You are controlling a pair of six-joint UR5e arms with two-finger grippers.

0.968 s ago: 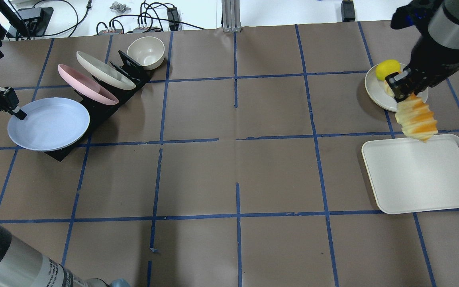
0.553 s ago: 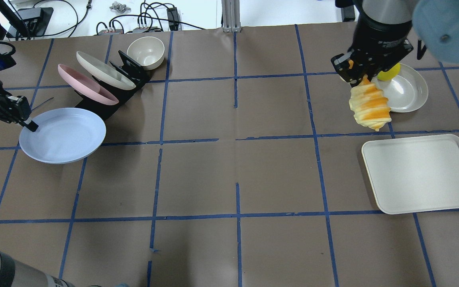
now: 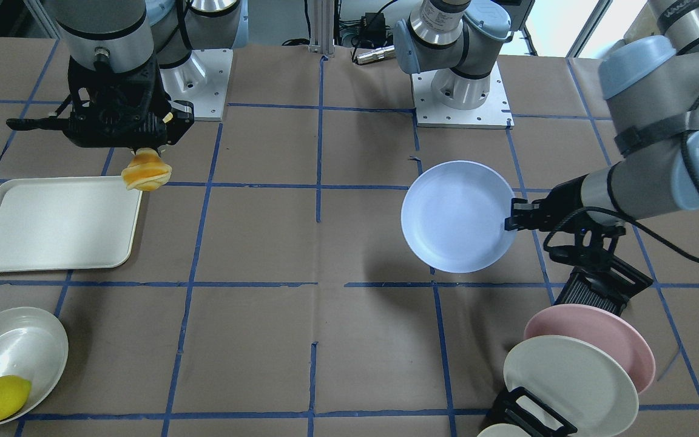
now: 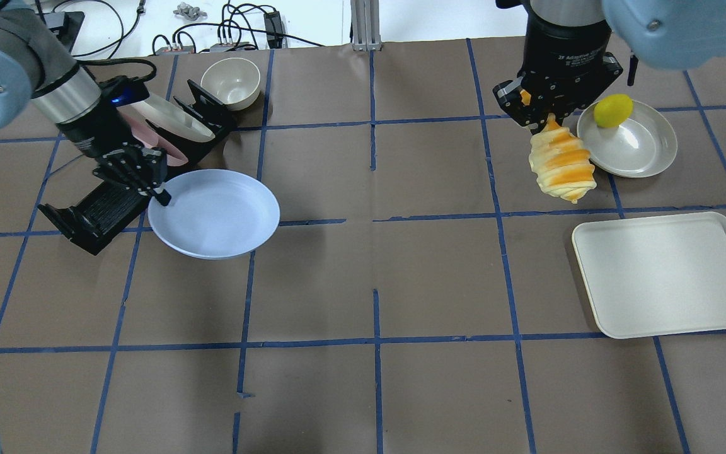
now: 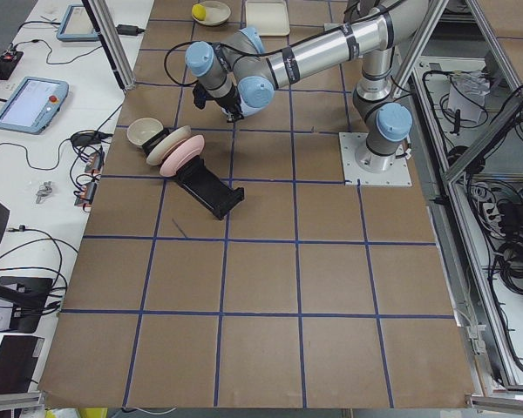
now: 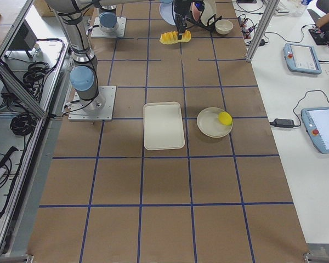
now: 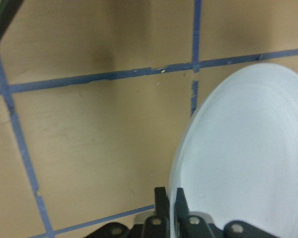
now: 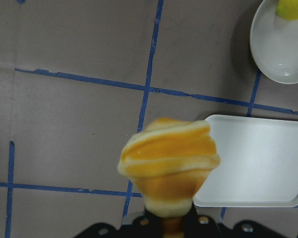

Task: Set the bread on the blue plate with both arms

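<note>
While your left gripper [image 4: 162,199] pinches the rim of the round pale lavender-blue plastic plate [image 4: 218,217], fingers closed on its edge, you see the plate held clear of the brown papered table [image 4: 375,265], just beside the black dish rack [image 4: 95,214]. Your right gripper [image 4: 543,120] is clamped on one end of the elongated golden-orange striped bread loaf [image 4: 563,167], which hangs downward in the air, well apart from the plate, near the rectangular cream tray [image 4: 665,277] and the yellow lemon [image 4: 612,110].
</note>
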